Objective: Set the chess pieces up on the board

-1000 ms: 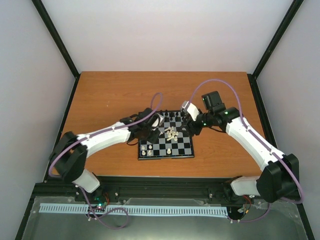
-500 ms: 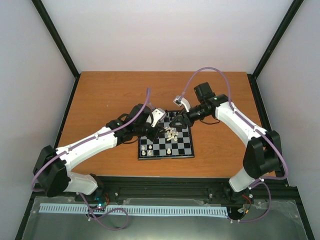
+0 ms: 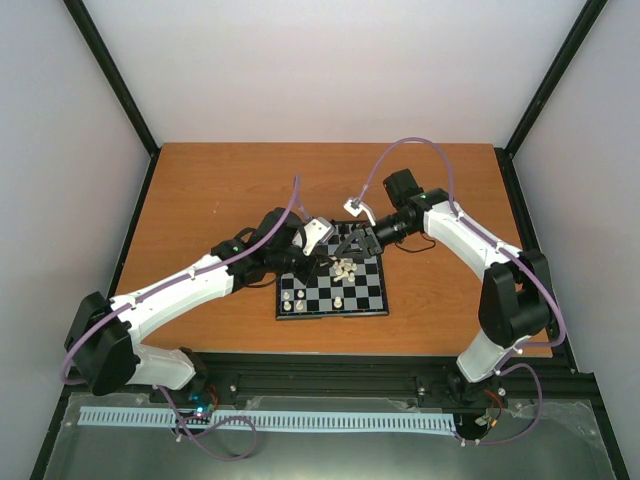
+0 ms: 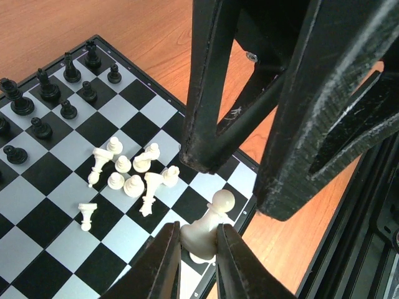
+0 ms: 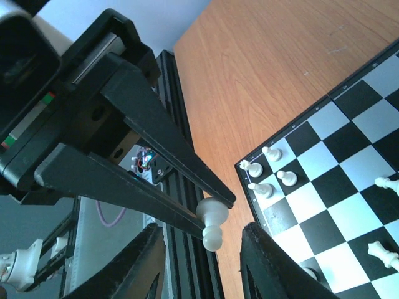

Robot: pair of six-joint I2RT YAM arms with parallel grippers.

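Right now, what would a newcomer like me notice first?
A cream-white pawn is pinched in the left tool in the air above the board, with the right tool open close beside it. Mid-board lies a jumble of toppled white pieces, while black pieces stand in rows along one side.

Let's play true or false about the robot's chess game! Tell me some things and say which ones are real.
1. The left gripper is pinching a white pawn. True.
2. The right gripper is carrying a black piece. False: its fingers are spread open with nothing held between them.
3. A bunch of white pieces sits in a jumble near the middle of the board, some tipped over. True.
4. The black pieces are scattered on the wooden table. False: they stand upright on squares along one edge of the board.
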